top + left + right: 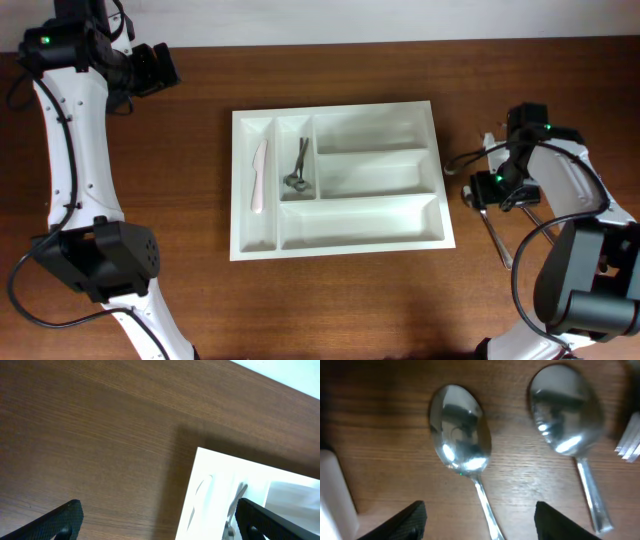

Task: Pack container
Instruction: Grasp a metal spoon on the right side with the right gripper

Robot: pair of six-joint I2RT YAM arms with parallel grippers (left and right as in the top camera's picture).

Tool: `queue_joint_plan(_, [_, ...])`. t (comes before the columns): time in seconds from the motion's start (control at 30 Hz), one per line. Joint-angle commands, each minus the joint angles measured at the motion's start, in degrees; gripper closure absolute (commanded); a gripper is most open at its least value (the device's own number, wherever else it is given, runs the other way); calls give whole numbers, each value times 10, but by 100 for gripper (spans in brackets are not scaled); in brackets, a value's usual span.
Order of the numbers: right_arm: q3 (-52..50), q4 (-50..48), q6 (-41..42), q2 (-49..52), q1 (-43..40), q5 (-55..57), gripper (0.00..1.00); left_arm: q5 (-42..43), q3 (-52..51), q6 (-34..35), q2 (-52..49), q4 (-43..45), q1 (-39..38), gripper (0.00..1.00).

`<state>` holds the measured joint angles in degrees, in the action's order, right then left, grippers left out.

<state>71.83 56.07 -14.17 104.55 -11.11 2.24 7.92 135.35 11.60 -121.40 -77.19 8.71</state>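
Note:
The container (341, 108), a large white cutlery tray, lies in the middle of the table. Its left narrow compartment holds a white plastic knife (259, 177). The narrow compartment beside it holds metal cutlery (298, 166). The three wide compartments look bare. My right gripper (489, 192) is open, low over two metal spoons right of the tray. In the right wrist view the left spoon (460, 435) has its handle between my open fingers (480, 524), and the second spoon (566, 416) lies to its right. My left gripper (152, 68) is open and empty at the far left, off the tray.
Spoon handles (497, 240) stretch toward the front right. Metal fork tines (630, 442) show at the right edge of the right wrist view, and a tray corner (335, 491) at its left. The left wrist view shows bare wood and the tray's corner (216, 476).

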Motion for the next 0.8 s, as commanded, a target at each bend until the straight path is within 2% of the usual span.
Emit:
queue_joint_plan(0.0, [-21,-11,-6,8,-2,-5,32,-2,7,-3,2,-1,1,1])
queue_joint_plan(0.57, [-95,-98,-3,9,-3,-6,33,-2,7,-3,2,0,1,1])
queue_joint_plan(0.7, [-96,-101,-2,10,-11,-10,42,-2,7,-3,2,-1,1,1])
queue_joint_plan(0.77, [-96,-101,-2,12,-24,-23,43,-2,7,-3,2,0,1,1])
